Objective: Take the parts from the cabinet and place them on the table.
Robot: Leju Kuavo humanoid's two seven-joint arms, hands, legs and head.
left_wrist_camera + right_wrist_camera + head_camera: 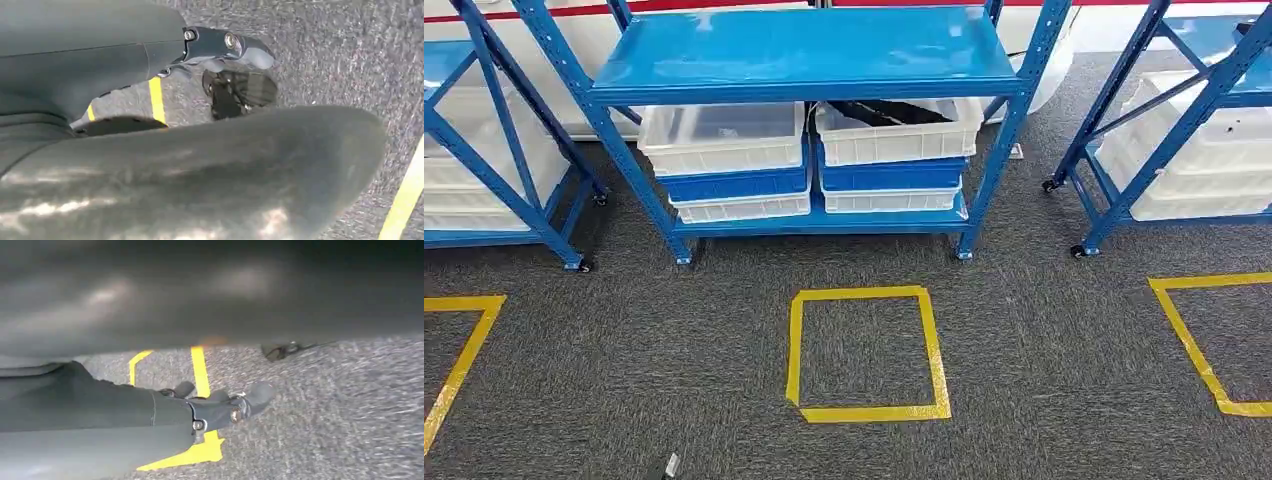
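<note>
Both my hands hang by the floor, left hand [235,55] and right hand [220,407] holding nothing, fingers loosely apart; upper-centre white crate [898,130] looks light, stiff, best gripped by rim.

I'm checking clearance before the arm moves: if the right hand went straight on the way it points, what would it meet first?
Probably only the grey carpet: beyond the right hand the way looks free, though depth is unclear.

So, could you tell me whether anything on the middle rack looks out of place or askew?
Mostly tidy: the two stacks of crates sit square on the lower shelf of the blue rack. One oddity: something dark lies slanted in the top right white crate; what it is cannot be told.
</note>
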